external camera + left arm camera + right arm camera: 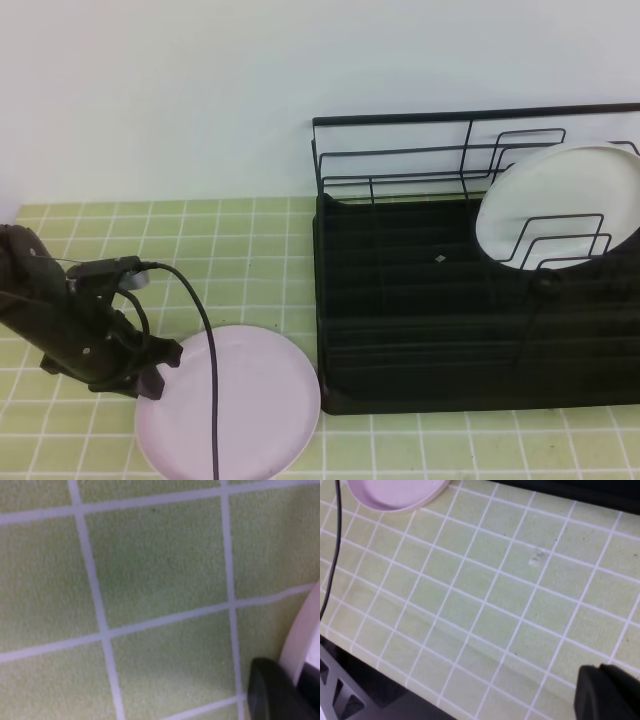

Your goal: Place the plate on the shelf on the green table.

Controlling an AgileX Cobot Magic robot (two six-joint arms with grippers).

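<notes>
The pale pink plate (pixel 235 405) lies flat on the green table (pixel 250 250), just left of the black wire shelf (pixel 440 330). My left gripper (pixel 157 372) sits at the plate's left rim, one finger over the rim and one outside it, shut on that rim. In the left wrist view the plate (pixel 302 637) shows as a pale rim running down behind one dark finger (pixel 272 692) above the tiles (pixel 150 580). Only a dark tip of my right gripper (pixel 606 695) shows, shut and empty, over bare tiles (pixel 510 595), far from the plate (pixel 395 492).
A white plate (pixel 560 200) stands on edge in the shelf's right-hand dividers. A black cable (pixel 205 350) runs from my left arm across the pink plate. The table's front edge (pixel 385 675) drops off to dark framing in the right wrist view.
</notes>
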